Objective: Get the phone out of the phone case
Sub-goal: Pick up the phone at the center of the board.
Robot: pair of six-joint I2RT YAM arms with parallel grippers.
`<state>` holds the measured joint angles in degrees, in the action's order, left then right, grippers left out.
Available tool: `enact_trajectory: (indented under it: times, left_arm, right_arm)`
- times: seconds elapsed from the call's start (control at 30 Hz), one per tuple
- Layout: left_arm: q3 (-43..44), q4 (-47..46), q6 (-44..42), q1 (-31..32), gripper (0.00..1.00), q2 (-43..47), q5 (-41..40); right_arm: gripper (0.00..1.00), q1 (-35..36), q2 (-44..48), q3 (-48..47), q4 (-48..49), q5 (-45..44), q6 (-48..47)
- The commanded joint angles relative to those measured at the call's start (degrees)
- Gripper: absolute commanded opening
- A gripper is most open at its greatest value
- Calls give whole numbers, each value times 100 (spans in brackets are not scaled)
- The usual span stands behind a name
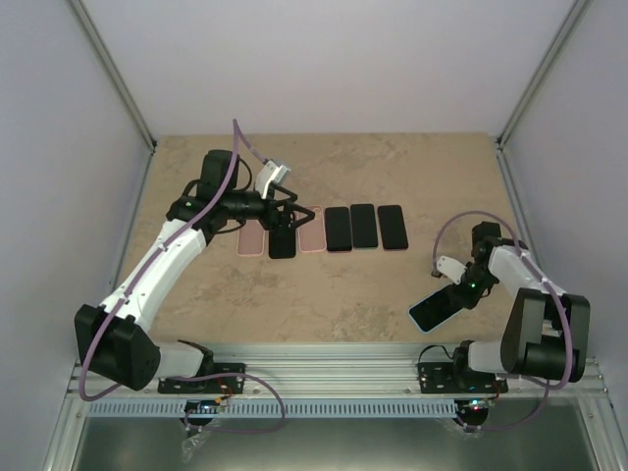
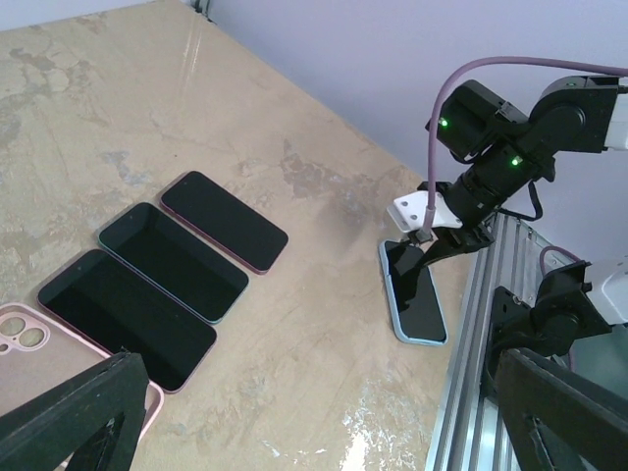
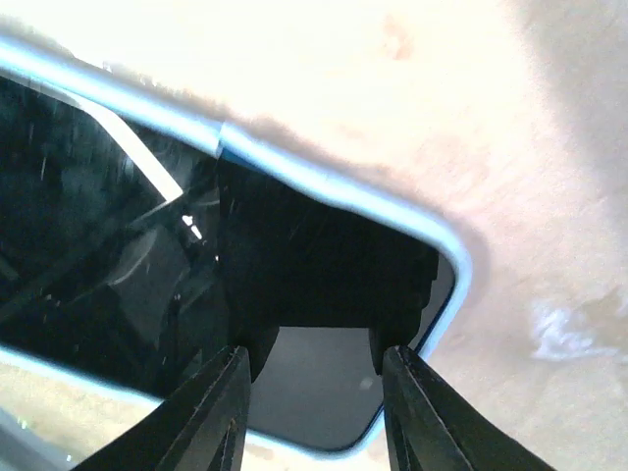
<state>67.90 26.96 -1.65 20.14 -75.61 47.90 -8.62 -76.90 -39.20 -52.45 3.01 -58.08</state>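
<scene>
The phone lies screen up in its light blue phone case near the table's front right edge. In the left wrist view the cased phone shows at the right. My right gripper hangs directly over the phone's end, close to the glass. In the right wrist view the right gripper has its fingers apart, both above the dark screen, with nothing between them. My left gripper stands open over the row of phones at mid-table, holding nothing; its fingers frame the bottom of its own view.
A row lies at mid-table: two pink cases, a black phone under the left gripper, and three bare black phones. An aluminium rail runs along the front edge beside the cased phone.
</scene>
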Motion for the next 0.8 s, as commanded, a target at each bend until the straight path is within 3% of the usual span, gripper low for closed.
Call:
enact_trajectory:
  times: [0.0, 0.17, 0.3, 0.47, 0.57, 0.77]
  left_arm:
    - [49, -148, 10, 7, 99, -95, 70]
    - [144, -108, 11, 7, 99, -218, 83]
    - [165, -131, 33, 7, 99, -294, 130]
    - [178, -147, 52, 7, 99, -313, 163]
    - [161, -140, 43, 7, 99, -298, 150]
    - [162, -151, 62, 7, 99, -270, 168]
  right_arm:
    - [38, 250, -447, 106, 763, 401, 405]
    - [35, 382, -483, -287, 475, 639, 440]
    - [37, 251, 427, -452, -385, 741, -183]
    - [33, 206, 1283, 4, -1332, 262, -863]
    - [26, 132, 1518, 388, -1294, -87, -962]
    - [24, 60, 1207, 782, -806, -368, -743]
